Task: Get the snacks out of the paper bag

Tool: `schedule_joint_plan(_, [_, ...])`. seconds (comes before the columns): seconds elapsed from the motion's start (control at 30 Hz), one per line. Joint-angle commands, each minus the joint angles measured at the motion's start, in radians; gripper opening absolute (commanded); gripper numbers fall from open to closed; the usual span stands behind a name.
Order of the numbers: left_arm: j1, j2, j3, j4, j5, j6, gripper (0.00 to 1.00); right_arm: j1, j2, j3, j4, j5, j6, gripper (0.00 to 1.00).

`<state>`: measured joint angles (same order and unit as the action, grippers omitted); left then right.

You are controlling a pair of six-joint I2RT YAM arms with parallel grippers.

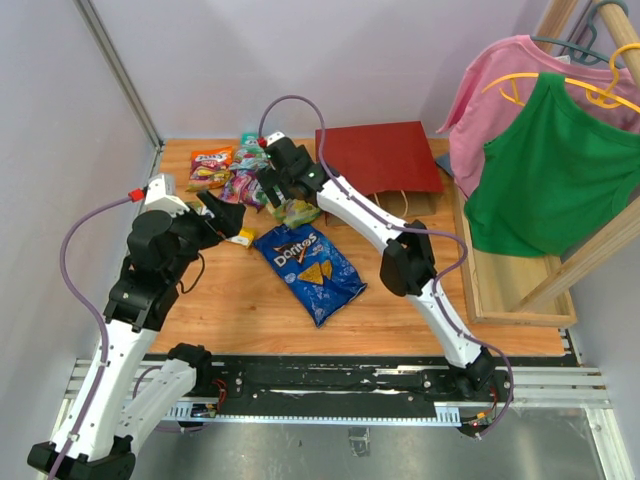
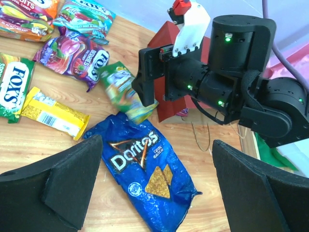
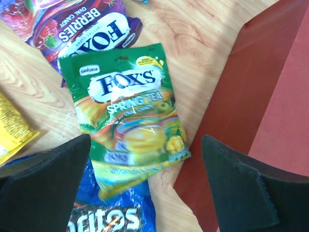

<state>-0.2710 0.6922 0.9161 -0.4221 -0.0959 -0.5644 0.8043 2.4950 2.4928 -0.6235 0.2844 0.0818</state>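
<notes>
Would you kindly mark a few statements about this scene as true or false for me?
1. The Doritos bag lies on the table, outside the paper bag. True.
2. The right claw is shut on the green packet. False: it is open above the packet, not gripping it.
3. The paper bag stands upright. False: it lies flat.
4. The left claw is open and empty. True.

The left arm (image 1: 150, 262) and right arm (image 1: 408, 262) have white links and black joints. A lilac cable (image 1: 67, 250) with a red plug (image 1: 133, 192) loops along each; small green lights (image 2: 228, 39) dot the right wrist.
</notes>
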Motion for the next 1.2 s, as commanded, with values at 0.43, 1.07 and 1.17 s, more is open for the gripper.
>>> schedule_joint_plan(0.43, [0.007, -0.048, -0.193, 0.085, 0.081, -0.075, 1.0, -0.006, -0.821, -0.757, 0.317, -0.047, 0.069, 0.96])
schedule_joint_plan(1.07, [0.007, 0.437, -0.324, 0.526, 0.119, -0.113, 0.74, -0.004, -1.659, -1.759, 0.448, -0.032, 0.306, 0.75])
schedule_joint_plan(1.17, [0.007, 0.563, -0.272, 0.591, 0.11, -0.095, 0.74, -0.005, -1.722, -1.77, 0.407, -0.014, 0.293, 0.75])
